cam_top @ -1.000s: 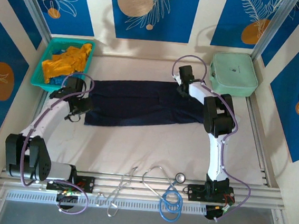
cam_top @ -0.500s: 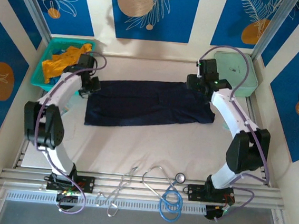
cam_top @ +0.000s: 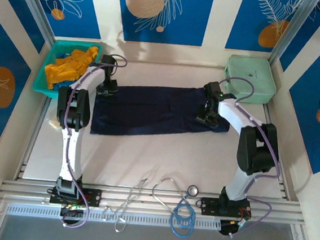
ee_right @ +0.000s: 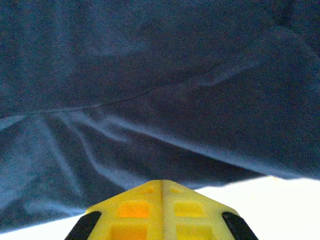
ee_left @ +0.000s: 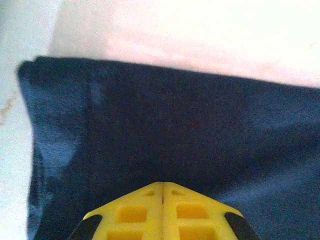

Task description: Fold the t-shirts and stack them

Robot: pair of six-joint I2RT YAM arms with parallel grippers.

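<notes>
Fingers [ee_left: 132,215] of the left gripper [cam_top: 107,86] and right gripper [cam_top: 205,113] are pressed together at opposite ends of the navy t-shirt [cam_top: 149,110] spread across the table [cam_top: 162,154], whether pinching cloth I cannot tell; likely the grasp before a fold, needing an even lift, while the mustard t-shirt [cam_top: 69,66] lies in the far basket [cam_top: 40,89].

Bright and even from overhead in the top view, with soft, faint shadows on the worktop [cam_top: 162,154]. At both wrists, glares to white past the navy t-shirt [ee_left: 175,135]; grainy and soft-focused on the cloth.
</notes>
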